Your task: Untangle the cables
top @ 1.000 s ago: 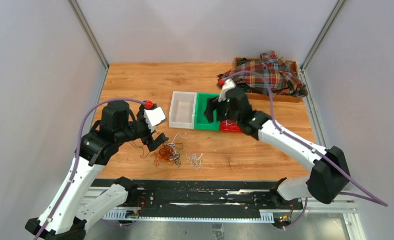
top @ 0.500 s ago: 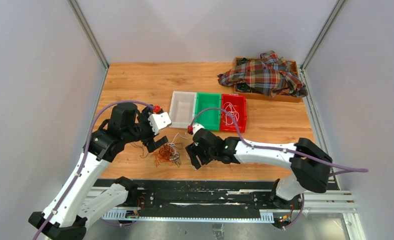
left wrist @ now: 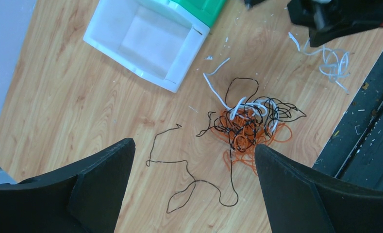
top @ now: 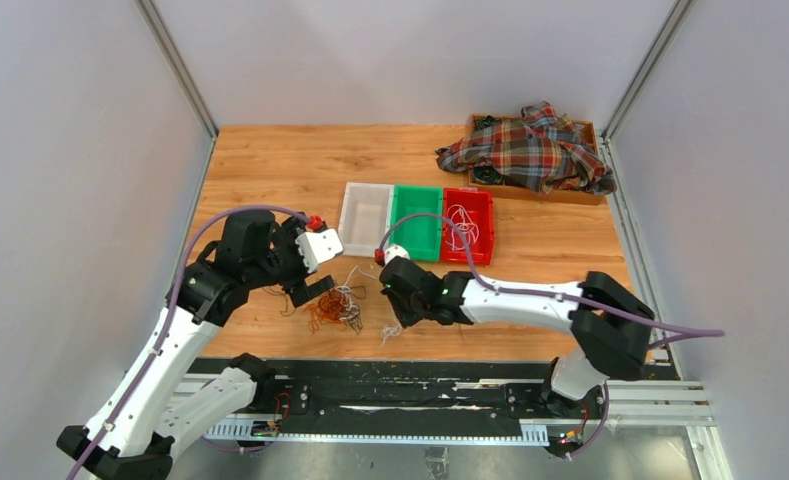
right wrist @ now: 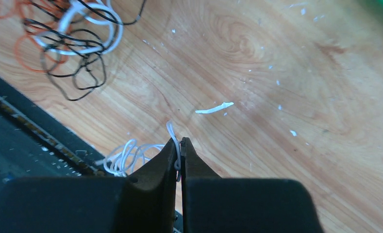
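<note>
white cable (right wrist: pixel 171 130) half hidden in right gripper (right wrist: pixel 179 143)

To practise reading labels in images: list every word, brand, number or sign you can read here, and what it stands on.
None: no text can be read in any view. The white plastic bin, the green plastic bin, the red plastic bin and the wooden table bear no lettering; pale specks on the black base rail are too small to tell.

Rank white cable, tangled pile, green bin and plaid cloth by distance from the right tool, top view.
1. white cable, pinched in the right tool
2. tangled pile, just left
3. green bin, farther back
4. plaid cloth, far right corner
</note>
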You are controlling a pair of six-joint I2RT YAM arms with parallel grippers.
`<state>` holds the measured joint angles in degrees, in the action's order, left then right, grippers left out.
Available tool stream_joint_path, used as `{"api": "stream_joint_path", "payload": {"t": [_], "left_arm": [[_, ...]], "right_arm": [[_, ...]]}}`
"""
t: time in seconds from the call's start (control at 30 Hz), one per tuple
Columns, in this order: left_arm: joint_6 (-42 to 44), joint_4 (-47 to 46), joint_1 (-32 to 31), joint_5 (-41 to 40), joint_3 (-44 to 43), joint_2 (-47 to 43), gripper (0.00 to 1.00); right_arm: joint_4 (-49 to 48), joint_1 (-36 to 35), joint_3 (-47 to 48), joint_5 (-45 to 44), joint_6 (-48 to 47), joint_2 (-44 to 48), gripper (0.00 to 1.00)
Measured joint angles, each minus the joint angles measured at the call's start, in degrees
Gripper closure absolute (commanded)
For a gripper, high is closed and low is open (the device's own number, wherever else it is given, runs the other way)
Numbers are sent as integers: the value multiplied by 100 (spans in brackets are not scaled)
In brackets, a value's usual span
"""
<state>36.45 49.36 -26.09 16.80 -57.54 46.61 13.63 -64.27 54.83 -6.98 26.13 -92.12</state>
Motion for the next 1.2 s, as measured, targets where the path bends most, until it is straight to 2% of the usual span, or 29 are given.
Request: {"api": "stream_joint_path", "payload": {"t": [0.33,0.5,0.7,0.8,0.97,1.0,1.03,1.07,1.1,1.13,1.2], "left_arm": [[26,13,0,-15,13,-28,2],[33,59,0,-13,22,-28,2],[37,201,0,-144,22,144,2],[-13,273,0,-291,22,363,2],[-146,369,0,-584,22,726,2],[-160,376,0,-621,22,752,2],[-170,385,0,-654,22,765,2],[-188,393,0,-675,22,767,2],[-201,398,0,-686,22,767,2],[-219,398,0,-688,22,767,2],[-247,400,0,-686,22,774,2]], "right_arm": [[177,376,-184,-271,-278,1961,99],[356,1108,-105,-306,-619,2479,99],[697,2341,688,-424,-1108,2286,99],[728,2973,1259,-529,-1250,1814,99],[750,3641,1764,-758,-1434,896,99],[750,3709,1840,-813,-1486,688,97],[761,3757,1904,-844,-1526,516,90],[772,3797,1969,-881,-1550,354,73],[767,3823,2031,-929,-1563,210,60],[767,3842,2081,-979,-1545,94,52],[767,3886,2194,-1073,-1600,-127,42]]}}
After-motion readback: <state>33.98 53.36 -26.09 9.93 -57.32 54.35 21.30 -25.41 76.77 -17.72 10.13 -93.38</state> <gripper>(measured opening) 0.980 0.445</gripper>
